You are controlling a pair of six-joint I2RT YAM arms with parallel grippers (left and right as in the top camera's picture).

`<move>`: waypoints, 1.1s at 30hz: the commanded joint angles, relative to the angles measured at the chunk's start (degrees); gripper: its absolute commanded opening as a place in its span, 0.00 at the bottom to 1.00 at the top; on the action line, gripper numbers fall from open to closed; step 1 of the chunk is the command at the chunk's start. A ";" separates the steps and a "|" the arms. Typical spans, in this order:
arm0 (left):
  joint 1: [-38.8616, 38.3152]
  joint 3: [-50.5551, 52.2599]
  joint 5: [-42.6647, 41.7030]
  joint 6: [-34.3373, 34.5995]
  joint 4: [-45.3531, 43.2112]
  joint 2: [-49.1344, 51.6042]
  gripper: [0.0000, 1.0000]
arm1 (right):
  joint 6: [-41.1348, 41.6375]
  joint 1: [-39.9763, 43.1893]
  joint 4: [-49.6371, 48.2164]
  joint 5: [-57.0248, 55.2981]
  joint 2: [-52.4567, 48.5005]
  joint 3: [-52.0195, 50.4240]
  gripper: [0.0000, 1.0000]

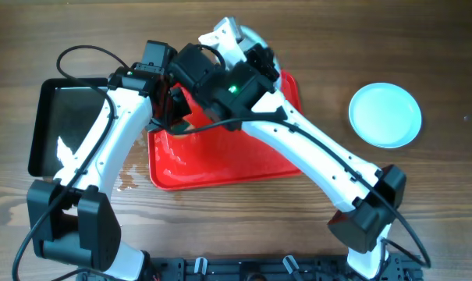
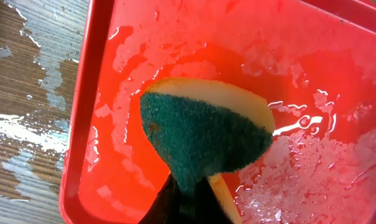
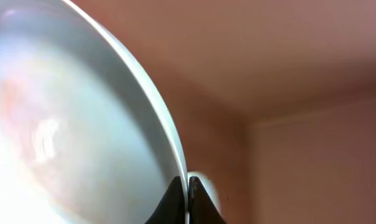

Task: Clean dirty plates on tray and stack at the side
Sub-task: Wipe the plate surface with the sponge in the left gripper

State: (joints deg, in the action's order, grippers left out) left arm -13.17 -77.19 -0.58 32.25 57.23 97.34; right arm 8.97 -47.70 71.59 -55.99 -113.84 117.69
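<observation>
The red tray [image 1: 220, 160] lies mid-table, wet and with no plates on it; it fills the left wrist view [image 2: 144, 56]. My left gripper [image 2: 191, 208] is shut on a green-and-yellow sponge [image 2: 206, 134], held just above the tray's left part [image 1: 179, 119]. My right gripper [image 3: 189, 190] is shut on the rim of a pale plate [image 3: 63, 124] with a faint orange smear, held tilted up over the tray's far edge [image 1: 253, 37]. A clean plate [image 1: 385, 115] lies on the table at the right. No third plate shows.
A black rectangular pan [image 1: 44, 125] stands left of the tray, partly under my left arm. Water is spilled on the wood by the tray's left front corner [image 1: 128, 181] and shows in the left wrist view [image 2: 32, 124].
</observation>
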 commanded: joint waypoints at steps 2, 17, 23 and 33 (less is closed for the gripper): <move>-0.15 0.39 -1.01 -1.99 -0.28 0.46 0.04 | 10.27 5.44 -0.11 28.41 -0.74 -0.33 0.04; -0.42 0.39 -7.28 -3.52 -4.57 0.17 0.04 | 16.72 12.85 -18.25 55.23 -1.09 -27.69 0.04; -1.90 1.51 -6.62 -2.84 -6.80 1.09 0.04 | 21.05 12.85 -22.40 58.05 -1.09 -33.20 0.04; -4.66 6.12 -6.38 -0.26 -9.97 6.64 0.04 | 21.22 12.85 -24.28 59.52 -1.09 -33.40 0.04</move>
State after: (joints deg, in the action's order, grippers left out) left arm -16.82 -72.03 -6.17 30.85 47.92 102.17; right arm 28.95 -34.72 47.72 2.00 -114.34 84.55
